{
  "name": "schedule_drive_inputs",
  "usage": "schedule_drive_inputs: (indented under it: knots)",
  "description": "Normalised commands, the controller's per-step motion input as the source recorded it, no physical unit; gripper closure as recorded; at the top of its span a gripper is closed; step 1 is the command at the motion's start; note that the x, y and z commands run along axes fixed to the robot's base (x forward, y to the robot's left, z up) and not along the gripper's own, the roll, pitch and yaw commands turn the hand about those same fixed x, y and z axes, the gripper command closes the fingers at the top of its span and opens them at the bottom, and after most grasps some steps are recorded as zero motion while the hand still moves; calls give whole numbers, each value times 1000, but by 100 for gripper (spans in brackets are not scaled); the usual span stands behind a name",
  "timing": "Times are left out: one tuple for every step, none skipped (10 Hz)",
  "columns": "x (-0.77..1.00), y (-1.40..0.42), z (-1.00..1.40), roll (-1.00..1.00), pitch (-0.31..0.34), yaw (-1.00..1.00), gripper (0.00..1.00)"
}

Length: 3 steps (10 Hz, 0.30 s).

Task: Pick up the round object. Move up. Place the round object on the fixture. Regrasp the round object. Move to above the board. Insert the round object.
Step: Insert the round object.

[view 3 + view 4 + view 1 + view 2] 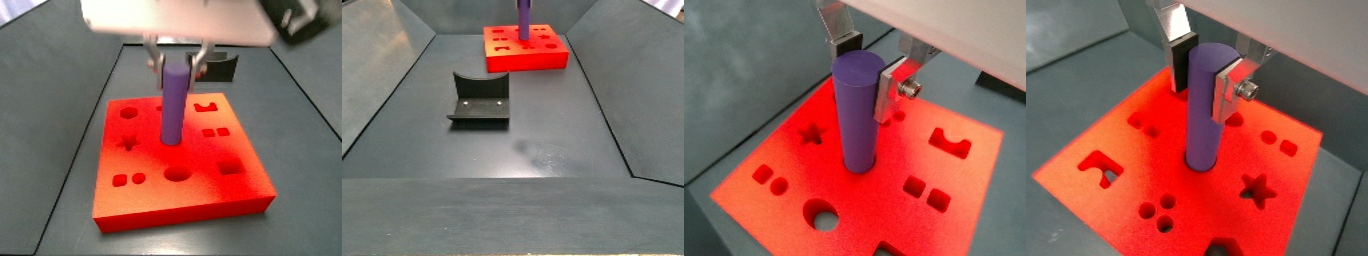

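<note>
Both wrist views show our gripper (pixel 871 68) clamped on the round object (pixel 857 110), upright over the board (pixel 971 170). Its lower end meets the board's centre, so we judge insertion runs straight down its axis.

The gripper (pixel 177 55) holds the top of the purple peg (pixel 174 102), which stands upright on the red board (pixel 181 165). The fixture (pixel 222 67) is behind, at 1 o'clock from the peg.

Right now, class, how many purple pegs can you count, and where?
1. The purple peg stands upright, lower end at the middle of the red board, upper part clamped in the gripper. The fixture holds none.
</note>
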Motion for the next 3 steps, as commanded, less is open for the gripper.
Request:
schedule_drive_inputs:
  knots:
    - [0, -51, -443, -64, -91, 0, 100]
    - [0, 0, -177, -61, -44, 0, 100]
    - [0, 0, 0, 0, 0, 0, 100]
